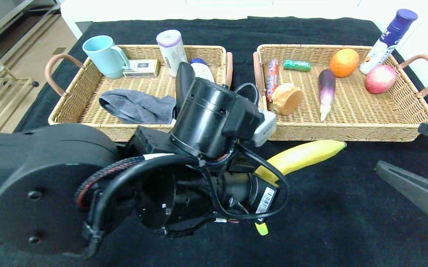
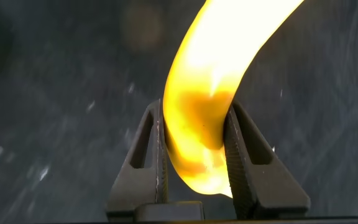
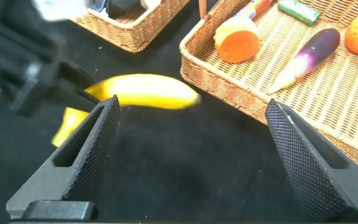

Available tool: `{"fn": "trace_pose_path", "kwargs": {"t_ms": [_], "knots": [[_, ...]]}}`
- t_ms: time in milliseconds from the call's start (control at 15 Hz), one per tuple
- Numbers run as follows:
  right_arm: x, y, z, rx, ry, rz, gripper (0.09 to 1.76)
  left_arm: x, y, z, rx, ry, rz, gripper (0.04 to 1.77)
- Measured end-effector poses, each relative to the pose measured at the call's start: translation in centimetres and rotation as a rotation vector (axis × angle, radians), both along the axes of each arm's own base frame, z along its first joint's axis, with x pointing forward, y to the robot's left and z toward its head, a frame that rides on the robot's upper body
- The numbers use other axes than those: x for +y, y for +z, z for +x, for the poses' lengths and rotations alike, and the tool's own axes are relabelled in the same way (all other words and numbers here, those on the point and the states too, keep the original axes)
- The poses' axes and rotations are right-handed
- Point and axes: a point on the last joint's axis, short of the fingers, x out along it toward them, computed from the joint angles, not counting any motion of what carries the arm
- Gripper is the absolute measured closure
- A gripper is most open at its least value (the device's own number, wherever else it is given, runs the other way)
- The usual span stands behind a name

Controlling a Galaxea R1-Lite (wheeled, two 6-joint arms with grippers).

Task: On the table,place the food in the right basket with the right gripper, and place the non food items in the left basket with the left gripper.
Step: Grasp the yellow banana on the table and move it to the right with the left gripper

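A yellow banana [image 1: 304, 155] is held above the black cloth just in front of the right basket [image 1: 347, 135]. My left gripper [image 2: 196, 109] is shut on the banana [image 2: 204, 112] near its stem end, one finger on each side. In the head view the left arm [image 1: 206, 118] hides those fingers. My right gripper [image 1: 399, 146] hangs open at the right edge, with nothing between its fingers. In the right wrist view the right gripper [image 3: 192, 106] faces the banana [image 3: 145, 92], well short of it. The banana is off the cloth.
The right basket holds an orange [image 1: 343, 62], an apple [image 1: 380, 78], an eggplant [image 1: 326, 92], a bread roll [image 1: 287, 98] and a spray bottle [image 1: 388, 40]. The left basket [image 1: 87, 122] holds a cup [image 1: 104, 55], a grey cloth [image 1: 136, 105] and a box [image 1: 141, 68].
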Motion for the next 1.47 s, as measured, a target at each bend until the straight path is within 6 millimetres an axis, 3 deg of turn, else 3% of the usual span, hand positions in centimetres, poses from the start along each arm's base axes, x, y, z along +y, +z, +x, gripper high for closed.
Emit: {"fn": "trace_pose_path", "kwargs": {"t_ms": [467,1133,1467], "knots": [[0.2,-0.4,0.2,0.017,0.002,-0.016,0.14,-2.3,-2.5,1.5,0.026,0.022,-0.003,1.20],[0.6,-0.9,0.4,0.033,0.013,-0.031,0.14,-2.8,-3.7,1.8,0.037,0.026,0.026,1.20],[0.6,-1.0,0.4,0.036,0.016,-0.034,0.14,-2.8,-3.7,1.9,0.037,0.028,0.028,0.69]]}}
